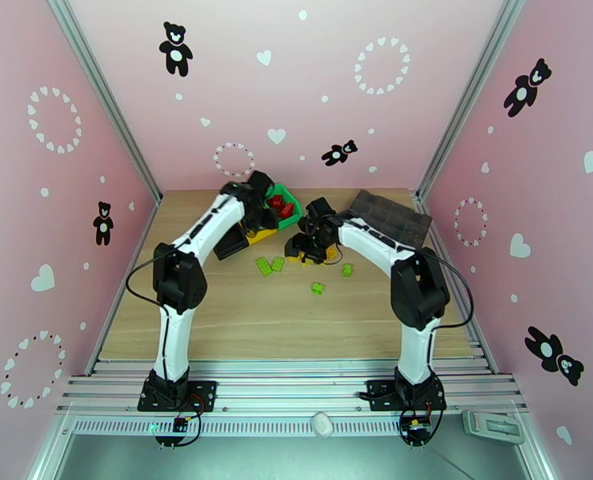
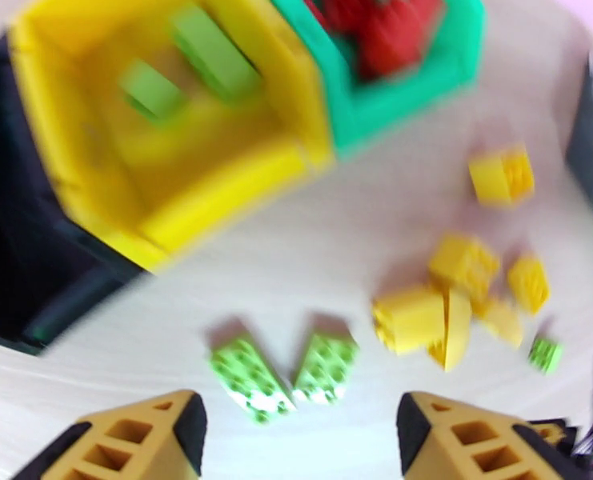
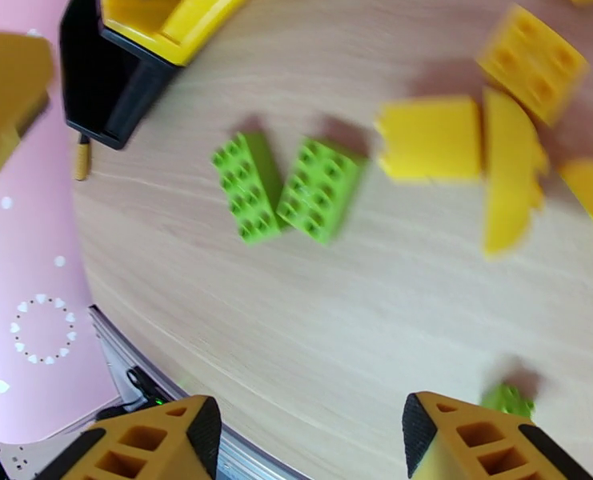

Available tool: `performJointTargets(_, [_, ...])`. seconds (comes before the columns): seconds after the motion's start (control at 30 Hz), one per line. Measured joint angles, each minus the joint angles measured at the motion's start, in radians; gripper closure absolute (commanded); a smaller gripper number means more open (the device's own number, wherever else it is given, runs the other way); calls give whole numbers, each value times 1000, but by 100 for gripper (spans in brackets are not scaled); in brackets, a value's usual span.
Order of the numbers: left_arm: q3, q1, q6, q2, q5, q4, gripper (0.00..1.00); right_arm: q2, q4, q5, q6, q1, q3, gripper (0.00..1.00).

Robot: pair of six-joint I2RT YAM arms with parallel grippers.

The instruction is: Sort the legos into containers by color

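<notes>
Left claw (image 2: 300, 414) and right claw (image 3: 310, 414) gape empty; yellow bin (image 2: 216, 208) holds seemingly two green legos (image 2: 210, 51).

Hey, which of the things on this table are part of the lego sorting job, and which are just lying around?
Part of the job:
green bricks, yellow bricks, red bricks, black bin, yellow bin, green bin

Just lying about:
dark grey compartmented tray, small white object on the front rail

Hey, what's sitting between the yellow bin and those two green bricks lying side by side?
Nothing: in the left wrist view, the table between the yellow bin and the two green bricks is bare wood.
</notes>
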Motion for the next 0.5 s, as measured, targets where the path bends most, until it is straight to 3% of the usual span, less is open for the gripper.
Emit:
performJointTargets(0.2, [-32,-73,8,66,-15,6,36,-108,0,35,10,-6,-153,35])
performJointTargets(0.5, [-31,-94,20,203,-23,8,38,-212,0,54,26,-7,-262,36])
